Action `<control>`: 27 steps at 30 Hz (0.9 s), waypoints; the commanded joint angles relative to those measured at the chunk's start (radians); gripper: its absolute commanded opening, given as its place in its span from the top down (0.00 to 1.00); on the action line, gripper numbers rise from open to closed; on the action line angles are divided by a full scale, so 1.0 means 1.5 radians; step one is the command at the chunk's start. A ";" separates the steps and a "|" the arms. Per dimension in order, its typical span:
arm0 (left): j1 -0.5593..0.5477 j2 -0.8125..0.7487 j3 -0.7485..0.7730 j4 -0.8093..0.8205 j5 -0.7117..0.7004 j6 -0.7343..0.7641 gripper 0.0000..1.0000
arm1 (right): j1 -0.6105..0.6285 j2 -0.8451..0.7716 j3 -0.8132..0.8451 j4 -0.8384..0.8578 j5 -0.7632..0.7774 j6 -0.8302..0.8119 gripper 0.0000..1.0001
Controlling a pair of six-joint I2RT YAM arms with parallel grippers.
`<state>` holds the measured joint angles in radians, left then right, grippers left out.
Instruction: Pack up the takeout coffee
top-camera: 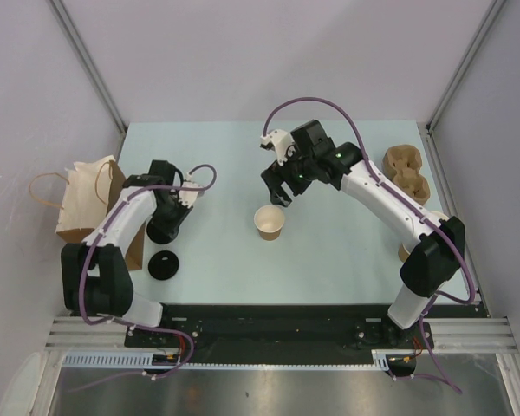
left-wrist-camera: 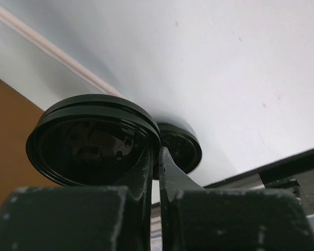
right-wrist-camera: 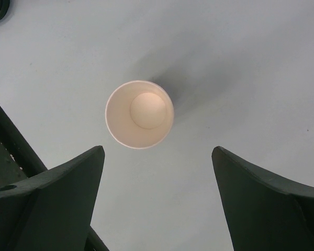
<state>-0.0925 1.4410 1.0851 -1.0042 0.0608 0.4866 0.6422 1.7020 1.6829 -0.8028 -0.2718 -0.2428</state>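
The takeout coffee's paper cup (top-camera: pixel 269 222) stands upright and lidless in the middle of the table, its pale inside showing (right-wrist-camera: pixel 139 114). My right gripper (top-camera: pixel 280 191) hangs just behind and above it, open, and the cup lies beyond its fingertips (right-wrist-camera: pixel 157 148). My left gripper (top-camera: pixel 164 230) is at the left beside the paper bag (top-camera: pixel 91 204), shut (left-wrist-camera: pixel 158 152) on the rim of a round black lid (left-wrist-camera: pixel 89 138). A second black lid (top-camera: pixel 164 264) lies flat on the table near it (left-wrist-camera: pixel 182 147).
The brown bag (left-wrist-camera: pixel 10 151) stands open against the left wall. A moulded pulp cup carrier (top-camera: pixel 406 170) lies at the back right. Something brown (top-camera: pixel 404 252) sits partly hidden behind the right arm's base.
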 commanded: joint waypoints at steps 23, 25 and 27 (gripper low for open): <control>0.018 0.409 0.447 0.081 -0.006 0.021 1.00 | -0.036 0.005 -0.003 0.004 -0.022 0.014 0.10; 0.030 0.436 0.474 0.085 0.013 0.021 1.00 | -0.040 0.005 -0.005 0.004 -0.023 0.015 0.10; 0.038 0.458 0.520 0.075 0.017 0.026 1.00 | -0.042 0.005 -0.010 0.005 -0.025 0.016 0.10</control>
<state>-0.0700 2.0846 1.7351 -0.8921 0.0502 0.5007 0.5907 1.7058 1.6798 -0.8024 -0.2947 -0.2359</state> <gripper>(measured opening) 0.054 0.896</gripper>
